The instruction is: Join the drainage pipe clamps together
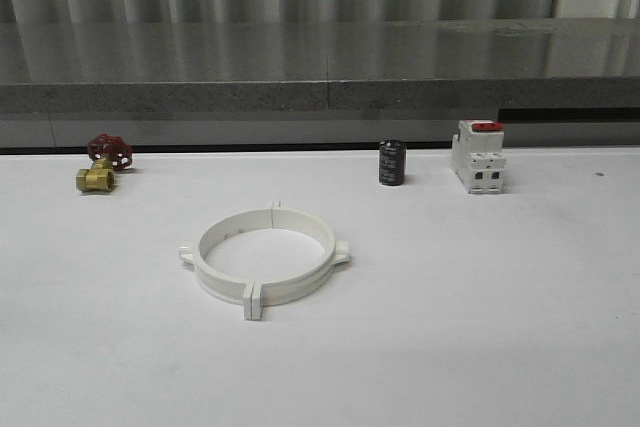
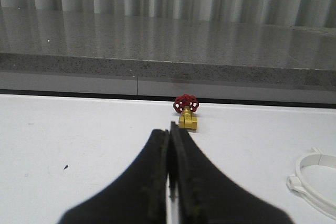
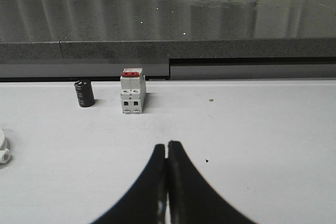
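Observation:
The two white drainage pipe clamps (image 1: 264, 255) lie on the white table as one closed ring, end tabs meeting at the front and back, small lugs on the left and right sides. A part of that ring (image 2: 317, 184) shows in the left wrist view, and one lug (image 3: 4, 153) in the right wrist view. My left gripper (image 2: 170, 129) is shut with nothing in it, above bare table short of the brass valve. My right gripper (image 3: 167, 144) is shut and holds nothing, over bare table away from the ring.
A brass valve with a red handwheel (image 1: 101, 163) sits at the back left. A black cylinder (image 1: 391, 162) and a white boxy switch with a red top (image 1: 478, 156) stand at the back right. A grey ledge (image 1: 320, 67) runs behind the table.

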`<state>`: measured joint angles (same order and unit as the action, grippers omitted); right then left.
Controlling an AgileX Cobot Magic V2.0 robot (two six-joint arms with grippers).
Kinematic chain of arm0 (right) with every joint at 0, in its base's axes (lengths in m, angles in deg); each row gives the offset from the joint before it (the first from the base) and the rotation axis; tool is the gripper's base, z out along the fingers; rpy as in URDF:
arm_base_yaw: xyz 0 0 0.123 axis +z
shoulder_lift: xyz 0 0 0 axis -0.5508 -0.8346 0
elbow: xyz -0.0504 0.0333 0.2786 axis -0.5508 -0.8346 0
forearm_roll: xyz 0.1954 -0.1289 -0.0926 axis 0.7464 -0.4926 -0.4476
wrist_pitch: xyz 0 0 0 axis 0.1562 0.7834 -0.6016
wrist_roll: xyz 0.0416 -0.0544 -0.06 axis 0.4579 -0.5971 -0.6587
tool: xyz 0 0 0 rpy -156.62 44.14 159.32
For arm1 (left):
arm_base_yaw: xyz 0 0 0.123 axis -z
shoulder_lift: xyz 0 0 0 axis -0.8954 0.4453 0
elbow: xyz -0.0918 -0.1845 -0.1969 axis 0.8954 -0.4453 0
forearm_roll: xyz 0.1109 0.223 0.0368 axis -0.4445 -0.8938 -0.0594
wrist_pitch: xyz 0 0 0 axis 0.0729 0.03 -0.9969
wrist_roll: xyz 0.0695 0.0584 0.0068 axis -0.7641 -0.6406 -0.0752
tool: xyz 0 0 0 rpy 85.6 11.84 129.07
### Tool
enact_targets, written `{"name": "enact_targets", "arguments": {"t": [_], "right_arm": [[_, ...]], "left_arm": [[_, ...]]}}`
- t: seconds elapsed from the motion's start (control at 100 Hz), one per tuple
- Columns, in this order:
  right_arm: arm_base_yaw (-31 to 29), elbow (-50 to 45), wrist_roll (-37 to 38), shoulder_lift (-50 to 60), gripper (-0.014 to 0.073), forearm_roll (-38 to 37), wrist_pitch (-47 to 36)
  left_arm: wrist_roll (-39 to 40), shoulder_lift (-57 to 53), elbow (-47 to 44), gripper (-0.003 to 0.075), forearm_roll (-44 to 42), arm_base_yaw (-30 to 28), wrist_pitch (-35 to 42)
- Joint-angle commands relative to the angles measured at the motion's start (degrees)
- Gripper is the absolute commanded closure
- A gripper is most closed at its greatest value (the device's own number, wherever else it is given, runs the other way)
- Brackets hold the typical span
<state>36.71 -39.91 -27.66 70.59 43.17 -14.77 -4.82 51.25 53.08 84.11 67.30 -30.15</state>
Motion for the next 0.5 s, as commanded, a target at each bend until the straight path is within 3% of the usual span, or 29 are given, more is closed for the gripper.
{"name": "enact_targets", "arguments": {"t": [0.0,0.49], "right_arm": [[-0.4,0.9,0.0,1.0,0.066,-0.2,-4.4],[-0.4,0.9,0.0,1.0,0.066,-0.2,-4.4]], "left_arm": [[0.6,-1.6,-2.6,0.0741,0.0,-0.1,5.3],[0.6,-1.6,-2.6,0.0741,0.2,-0.1,5.2]]}}
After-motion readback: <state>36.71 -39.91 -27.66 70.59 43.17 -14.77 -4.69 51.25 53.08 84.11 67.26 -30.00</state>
